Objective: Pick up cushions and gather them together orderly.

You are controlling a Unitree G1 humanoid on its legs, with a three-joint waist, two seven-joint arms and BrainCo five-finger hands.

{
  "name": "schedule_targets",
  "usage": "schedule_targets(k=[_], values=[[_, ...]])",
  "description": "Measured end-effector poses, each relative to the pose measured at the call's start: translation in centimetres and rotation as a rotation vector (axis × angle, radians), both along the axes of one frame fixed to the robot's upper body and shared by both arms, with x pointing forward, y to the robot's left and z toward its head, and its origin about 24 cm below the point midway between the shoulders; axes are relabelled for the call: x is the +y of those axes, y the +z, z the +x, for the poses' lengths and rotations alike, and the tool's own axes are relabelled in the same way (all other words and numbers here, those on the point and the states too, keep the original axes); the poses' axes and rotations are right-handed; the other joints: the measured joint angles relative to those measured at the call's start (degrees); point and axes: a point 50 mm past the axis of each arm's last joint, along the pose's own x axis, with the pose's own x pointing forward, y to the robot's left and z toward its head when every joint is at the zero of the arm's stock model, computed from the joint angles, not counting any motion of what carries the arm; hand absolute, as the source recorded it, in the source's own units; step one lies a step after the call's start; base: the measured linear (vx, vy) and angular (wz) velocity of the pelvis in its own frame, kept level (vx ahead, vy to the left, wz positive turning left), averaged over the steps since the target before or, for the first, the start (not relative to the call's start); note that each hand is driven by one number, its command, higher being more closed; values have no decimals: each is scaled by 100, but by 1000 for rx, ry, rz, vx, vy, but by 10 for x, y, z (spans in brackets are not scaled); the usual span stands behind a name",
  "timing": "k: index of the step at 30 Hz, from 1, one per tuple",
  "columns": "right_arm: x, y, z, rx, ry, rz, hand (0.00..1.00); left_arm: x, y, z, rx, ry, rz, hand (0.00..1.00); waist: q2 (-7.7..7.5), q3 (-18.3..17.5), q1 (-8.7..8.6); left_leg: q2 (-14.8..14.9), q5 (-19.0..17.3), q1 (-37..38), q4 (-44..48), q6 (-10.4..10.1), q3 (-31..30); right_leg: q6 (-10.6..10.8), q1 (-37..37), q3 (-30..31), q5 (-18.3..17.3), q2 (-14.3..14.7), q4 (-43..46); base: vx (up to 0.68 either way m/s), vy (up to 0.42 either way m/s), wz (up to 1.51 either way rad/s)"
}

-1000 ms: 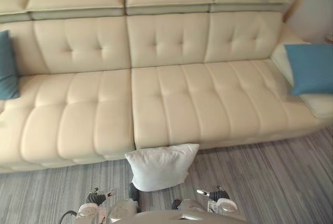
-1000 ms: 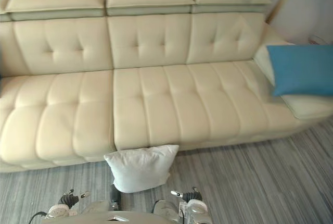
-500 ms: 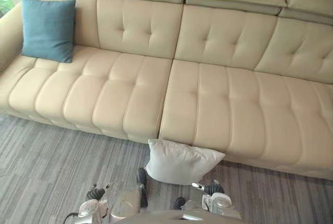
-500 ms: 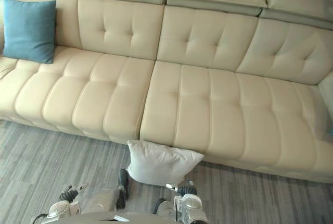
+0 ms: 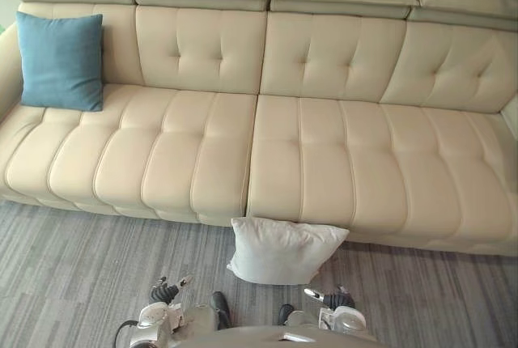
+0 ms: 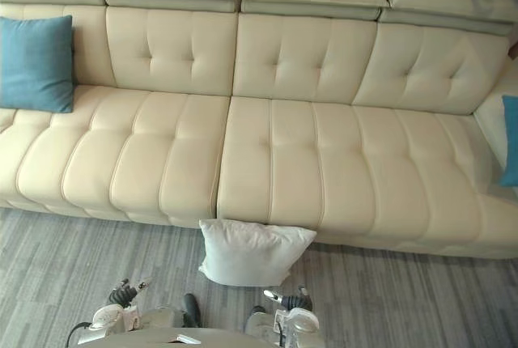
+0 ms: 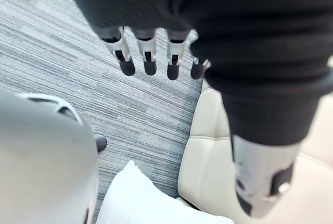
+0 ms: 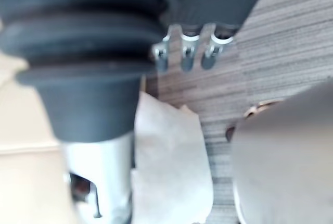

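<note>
While both hands hang low at the near edge with nothing in them, the left hand (image 7: 148, 60) has its fingers straight and loose above the grey striped carpet (image 5: 81, 267), with the thumb set apart. The right hand (image 8: 184, 57) is likewise slack, its fingers relaxed over the same carpet. Just beyond and between them the white cushion (image 5: 285, 251) lies on the carpet. Its far edge touches the front of the cream tufted sofa (image 5: 324, 146), just right of the seam between the two seat sections. At the sofa's left end a blue cushion (image 5: 61, 61) stands upright against the backrest (close beside the left armrest). A second blue cushion (image 6: 510, 142) shows at the sofa's right end, cut off by the frame edge, well apart from the other two.
</note>
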Motion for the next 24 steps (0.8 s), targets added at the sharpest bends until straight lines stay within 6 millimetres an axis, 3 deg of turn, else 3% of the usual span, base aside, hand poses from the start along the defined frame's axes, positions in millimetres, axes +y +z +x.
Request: schedule_targets(k=[4, 10, 14, 17, 21, 24], values=[[-3, -1, -3, 13, -20, -1, 0, -2, -2, -4, 14, 2, -3, 0, 83, -59, 7, 15, 206, 204, -365, -56, 113, -34, 44, 123, 131, 123, -143, -22, -54, -24], [-5, -3, -5, 34, -16, -4, 0, -2, -3, -6, 23, 3, -4, 0, 39, -87, 61, 4, 490, 498, -890, -81, 260, -91, 141, 311, 324, 251, -413, -26, -26, -15], [-2, -4, -1, 44, 13, 0, 0, 1, -3, -5, 26, -2, 0, 0, -21, -77, 125, 6, 481, 548, -913, -84, 493, -84, -2, 651, 413, 283, -401, -43, 14, -46], [3, -2, 8, 26, 53, 3, 0, 7, -1, -3, 22, -14, 18, 0, -140, 10, 95, 145, 48, 306, -239, -131, 612, -54, -302, 778, 187, 177, 83, -51, 26, -23], [-1, -1, 11, 23, 75, -14, 0, 9, -1, -3, 24, -17, 22, 0, 33, 84, -14, 422, -457, -21, 731, 9, 522, -129, -460, 337, -160, -88, 762, -41, 97, 7], [-3, 1, 17, 11, 70, -14, 0, 14, 0, -2, 21, -13, 33, 0, 57, 112, -16, 633, -744, -235, 1130, -172, 350, 5, -944, 416, -357, -338, 1419, -49, 41, 11]])
